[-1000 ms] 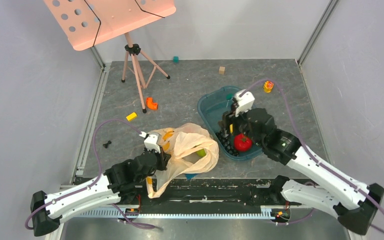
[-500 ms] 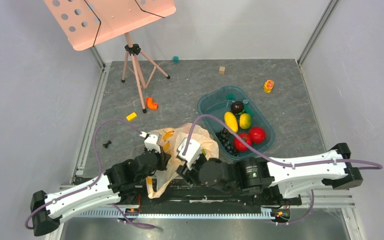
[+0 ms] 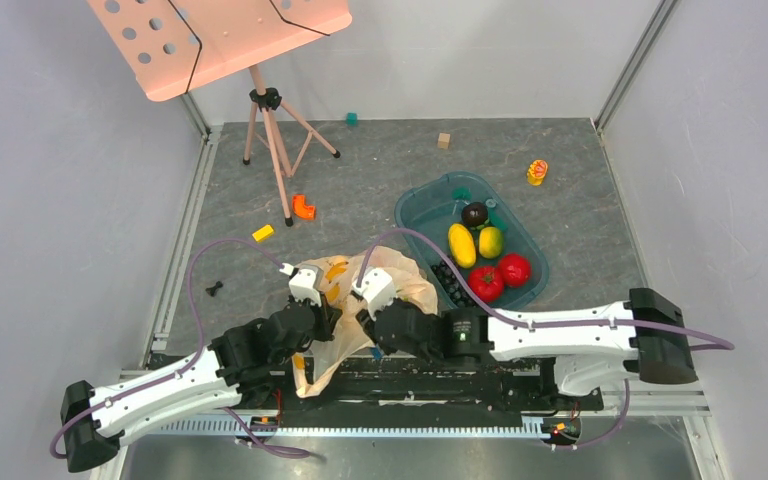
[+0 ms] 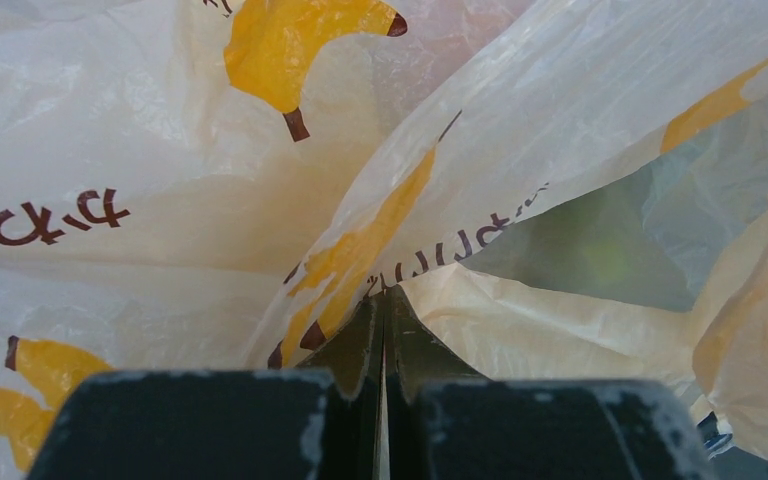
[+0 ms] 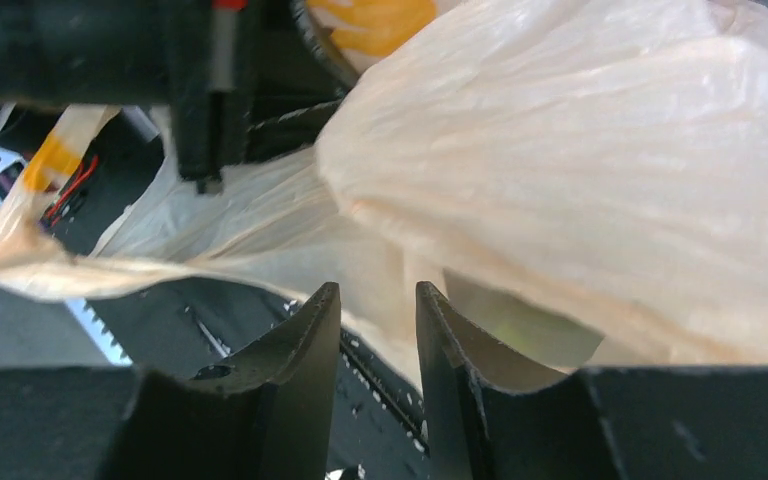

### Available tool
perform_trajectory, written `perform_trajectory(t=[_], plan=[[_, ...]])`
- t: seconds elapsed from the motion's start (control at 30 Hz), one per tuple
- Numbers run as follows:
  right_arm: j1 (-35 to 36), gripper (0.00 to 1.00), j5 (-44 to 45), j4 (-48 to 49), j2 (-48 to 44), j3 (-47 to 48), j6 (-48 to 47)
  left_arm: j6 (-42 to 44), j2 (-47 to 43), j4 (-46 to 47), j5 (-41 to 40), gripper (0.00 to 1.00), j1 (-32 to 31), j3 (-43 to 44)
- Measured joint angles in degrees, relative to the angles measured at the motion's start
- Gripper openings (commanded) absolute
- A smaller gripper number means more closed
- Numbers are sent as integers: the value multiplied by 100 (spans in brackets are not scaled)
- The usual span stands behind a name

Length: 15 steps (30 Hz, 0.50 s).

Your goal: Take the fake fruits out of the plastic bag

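The plastic bag (image 3: 392,278) lies crumpled near the front edge, cream with yellow banana prints. My left gripper (image 3: 328,318) is shut on a fold of the plastic bag (image 4: 160,250) at the left gripper's tips (image 4: 382,300). My right gripper (image 3: 367,330) sits at the bag's near side, its fingers (image 5: 310,330) a narrow gap apart with bag film (image 5: 560,180) running between them. A green pear (image 5: 520,325) shows dimly through the film. In the teal tray (image 3: 415,212) lie a long yellow fruit (image 3: 461,244), a lemon (image 3: 491,241) and two red fruits (image 3: 514,268).
A dark plum (image 3: 475,213) and black grapes (image 3: 450,280) share the tray. A music stand (image 3: 265,110) stands at the back left. Small blocks are scattered: orange (image 3: 303,207), yellow (image 3: 263,233), teal (image 3: 352,118), wooden (image 3: 443,140). A yellow-red toy (image 3: 537,172) lies far right.
My right arm has swung from the tray to the bag's near side, and its jaws have narrowed. The left gripper has kept its hold and place.
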Motion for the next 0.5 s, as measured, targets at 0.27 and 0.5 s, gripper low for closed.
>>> perform_trajectory(t=[0.27,0.5], plan=[[-793,35,-610,452,861,59,-9,0,0,0,0,2,0,0],[-1303,39,-638,400,1329,422,-44,0,-7,0,2,2,0,0]])
